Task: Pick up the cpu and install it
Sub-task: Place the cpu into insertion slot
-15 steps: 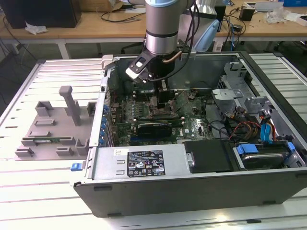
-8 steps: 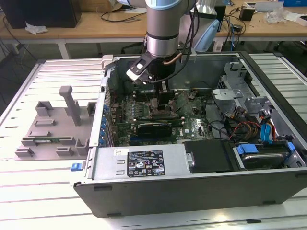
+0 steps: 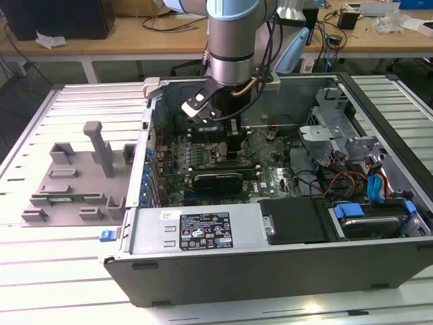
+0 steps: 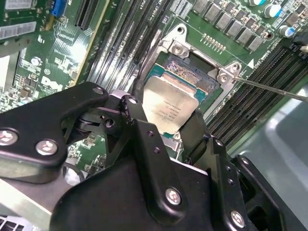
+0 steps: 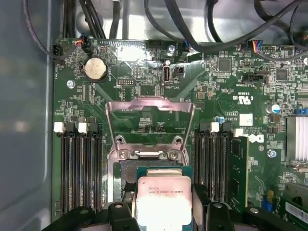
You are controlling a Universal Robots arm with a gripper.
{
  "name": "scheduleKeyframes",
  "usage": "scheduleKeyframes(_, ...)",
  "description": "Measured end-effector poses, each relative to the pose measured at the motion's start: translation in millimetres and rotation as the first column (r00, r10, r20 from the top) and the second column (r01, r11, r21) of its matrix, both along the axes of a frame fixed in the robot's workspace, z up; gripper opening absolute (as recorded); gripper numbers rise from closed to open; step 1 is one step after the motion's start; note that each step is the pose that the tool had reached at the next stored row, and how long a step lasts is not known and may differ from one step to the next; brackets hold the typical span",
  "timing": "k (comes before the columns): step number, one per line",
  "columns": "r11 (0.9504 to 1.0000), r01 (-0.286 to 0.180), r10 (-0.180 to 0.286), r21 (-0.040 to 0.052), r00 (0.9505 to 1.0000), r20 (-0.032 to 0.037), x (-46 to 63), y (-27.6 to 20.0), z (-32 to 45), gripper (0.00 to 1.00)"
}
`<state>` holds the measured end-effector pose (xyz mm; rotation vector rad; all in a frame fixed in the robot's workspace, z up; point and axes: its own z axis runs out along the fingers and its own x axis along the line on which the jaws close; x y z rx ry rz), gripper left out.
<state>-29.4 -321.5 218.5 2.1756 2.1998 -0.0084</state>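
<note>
1. Exterior view: the gripper (image 3: pixel 233 143) reaches down inside the open computer case (image 3: pixel 203 233), over the motherboard (image 3: pixel 270 177). A grey tray (image 3: pixel 74 186) lies outside, toward the exterior view's left.
2. Second wrist view: the black fingers (image 4: pixel 132 113) pinch the cpu (image 4: pixel 171 108) by two opposite edges, right over the socket (image 4: pixel 192 72).
3. First wrist view: the cpu (image 5: pixel 161 204) sits between the fingers, beside the flipped-open metal frame (image 5: pixel 149 108).

The cpu (image 4: pixel 168 108) is a small flat square chip with a shiny silver top bearing faint print and a thin green border (image 5: pixel 163 202). It lies face up over the motherboard socket (image 4: pixel 190 72), leaving the socket's far strip uncovered, beside the raised metal frame (image 5: pixel 149 102).
</note>
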Motion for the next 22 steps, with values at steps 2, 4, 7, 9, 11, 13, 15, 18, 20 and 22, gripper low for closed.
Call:
scheduleKeyframes(2, 1.0000, -0.001, 0.001, -0.0015, 1.0000, 0.0002, 0.0, 3.6, -1.5, 0.54)
scheduleKeyframes(4, 1.0000, -0.001, 0.001, -0.0017, 1.0000, 0.0003, -0.1, 7.1, -1.7, 0.54)
scheduleKeyframes(7, 0.9998, -0.018, 0.018, -0.0045, 0.9998, 0.0008, -1.4, 8.9, -7.4, 0.54)
scheduleKeyframes(9, 0.9997, -0.023, 0.023, -0.0047, 0.9997, 0.0009, -4.5, 8.8, -9.5, 0.54)
scheduleKeyframes(11, 0.9999, -0.010, 0.010, -0.0046, 1.0000, 0.0010, -5.1, 8.9, -11.1, 0.54)
scheduleKeyframes(13, 1.0000, 0.007, -0.007, -0.0046, 1.0000, 0.0010, -5.1, 8.9, -13.3, 0.54)
scheduleKeyframes(15, 1.0000, 0.009, -0.009, -0.0046, 1.0000, 0.0010, -5.1, 9.6, -14.9, 0.54)
scheduleKeyframes(18, 1.0000, 0.009, -0.009, -0.0048, 1.0000, 0.0008, -4.6, 10.3, -18.0, 0.54)
scheduleKeyframes(20, 1.0000, 0.009, -0.009, -0.0045, 1.0000, 0.0010, -4.2, 11.0, -18.7, 0.54)
scheduleKeyframes(22, 1.0000, 0.009, -0.009, -0.0046, 1.0000, 0.0010, -4.0, 11.4, -19.3, 0.54)
